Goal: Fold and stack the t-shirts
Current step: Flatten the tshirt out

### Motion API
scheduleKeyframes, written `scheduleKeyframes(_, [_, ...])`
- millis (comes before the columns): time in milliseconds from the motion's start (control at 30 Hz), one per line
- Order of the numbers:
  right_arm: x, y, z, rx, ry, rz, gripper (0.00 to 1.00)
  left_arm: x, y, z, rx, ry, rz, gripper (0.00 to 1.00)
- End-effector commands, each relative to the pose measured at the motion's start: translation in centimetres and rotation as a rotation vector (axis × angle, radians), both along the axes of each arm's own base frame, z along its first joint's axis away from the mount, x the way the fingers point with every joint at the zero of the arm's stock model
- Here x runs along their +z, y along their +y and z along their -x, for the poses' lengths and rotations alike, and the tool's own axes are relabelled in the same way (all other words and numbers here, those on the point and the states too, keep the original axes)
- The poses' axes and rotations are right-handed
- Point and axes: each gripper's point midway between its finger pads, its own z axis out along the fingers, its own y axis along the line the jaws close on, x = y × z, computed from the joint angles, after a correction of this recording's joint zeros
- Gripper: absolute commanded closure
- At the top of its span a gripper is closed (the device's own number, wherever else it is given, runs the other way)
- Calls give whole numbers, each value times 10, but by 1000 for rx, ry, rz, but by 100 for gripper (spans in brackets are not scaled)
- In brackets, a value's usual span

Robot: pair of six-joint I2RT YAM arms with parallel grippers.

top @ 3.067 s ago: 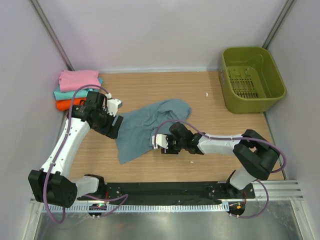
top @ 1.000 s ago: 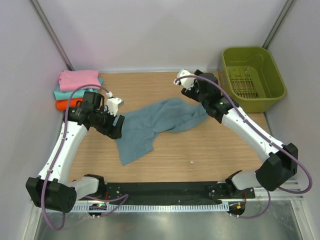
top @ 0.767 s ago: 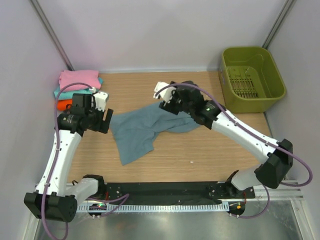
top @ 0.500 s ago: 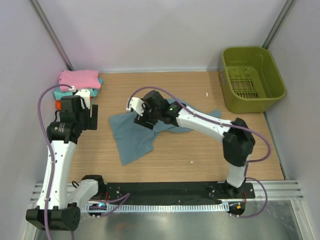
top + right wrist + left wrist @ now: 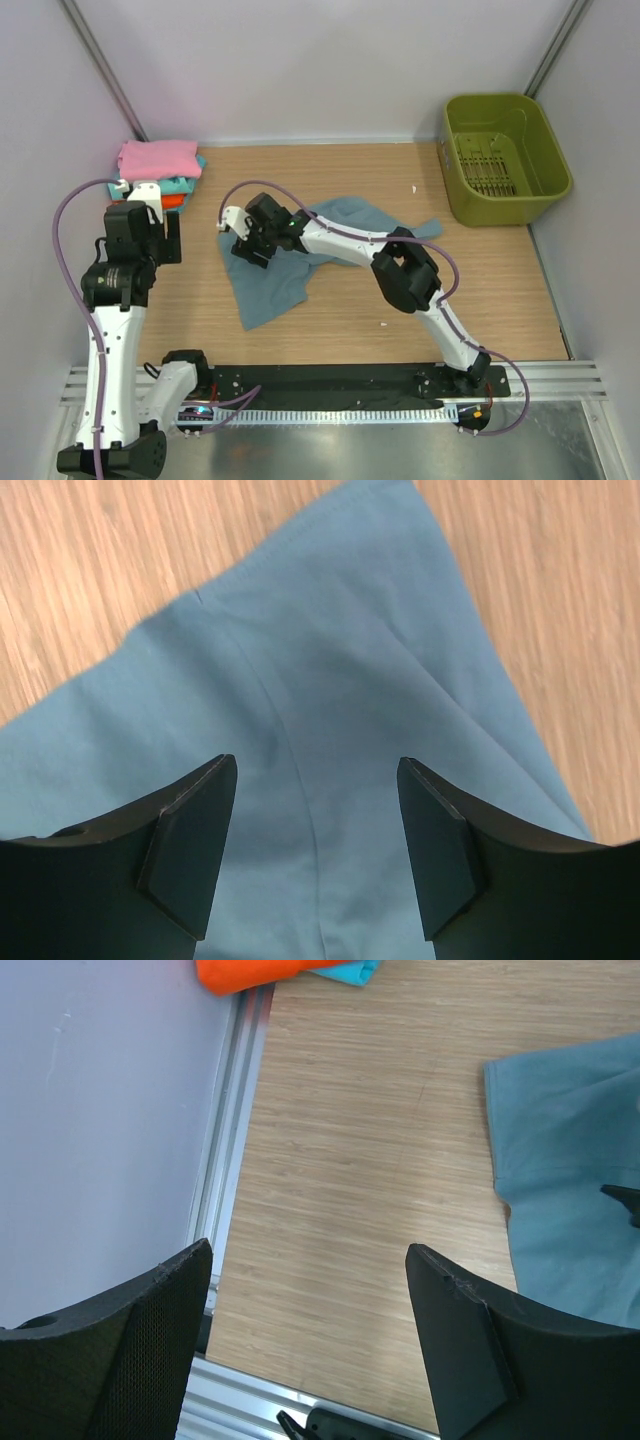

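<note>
The right fingers (image 5: 190, 850) stand spread wide, gripping nothing, directly above a seamed stretch of the slate blue-grey t-shirt (image 5: 285, 285); whether their tips touch the cloth cannot be told. The left fingers (image 5: 480, 1360) are likewise parted and empty, held over bare wood on the surface (image 5: 350, 320), with the left edge of the slate shirt just off to one side in the wrist view.

Seen from above, the right arm (image 5: 340, 238) reaches across the middle of the surface to the shirt's left part, its cable looping over the cloth. The left arm (image 5: 118, 290) rises near the left wall, its wrist close to the stacked shirts.

The slate shirt lies unfolded and rumpled at the centre of the surface, one end running toward the near edge and another toward the right. In the far left corner sits a pile of folded shirts: the pink t-shirt (image 5: 158, 157) on top, the teal t-shirt (image 5: 192, 168) under it, and the orange t-shirt (image 5: 173, 201) at the bottom. An olive-green basket (image 5: 455, 190) stands in the far right corner, well apart from the cloth.
</note>
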Motion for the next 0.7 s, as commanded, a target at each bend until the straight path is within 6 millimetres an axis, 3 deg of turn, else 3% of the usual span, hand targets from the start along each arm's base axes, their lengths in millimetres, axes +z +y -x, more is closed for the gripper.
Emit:
scheduleKeyframes(0, [32, 37, 0, 29, -50, -118, 28, 6, 2, -1, 24, -28, 12, 21])
scheduleKeyframes(167, [11, 46, -7, 12, -61, -92, 31, 4, 0, 3, 19, -19, 23, 21])
scheduleKeyframes(367, [-14, 39, -9, 32, -82, -21, 40, 0, -2, 5, 19, -14, 40, 21])
scheduleKeyframes(533, [-24, 32, 3, 82, -41, 11, 52, 2, -4, 2, 20, -30, 56, 21])
scheduleKeyframes(667, [-26, 27, 9, 109, -33, 34, 68, 4, -3, 2, 20, -35, 60, 21])
